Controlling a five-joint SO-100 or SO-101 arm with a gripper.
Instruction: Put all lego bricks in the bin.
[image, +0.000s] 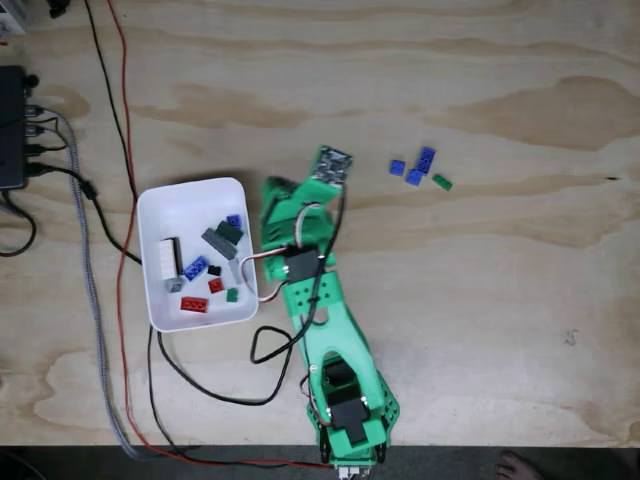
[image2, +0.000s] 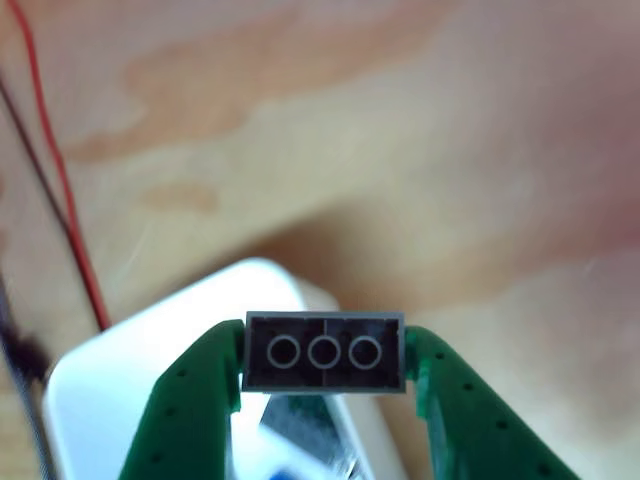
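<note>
the tool (image2: 325, 385) is gripping a dark brick (image2: 324, 352) underside-up between its green fingers (image2: 195, 400), hovering by the white bin's (image2: 140, 350) corner; best carrying it further over the bin before opening; four bricks (image: 421, 168) are lying on the desk (image: 480, 300).

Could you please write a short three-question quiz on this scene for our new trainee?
1. True or false: the gripper is shut on a dark brick.
2. In the fixed view, which colours are the loose bricks on the table to the right of the arm? A) blue and green B) red and white C) grey only
3. Fill in: in the fixed view, a red brick lies in the white ____.

Key: 1 true; 2 A; 3 bin.
</note>
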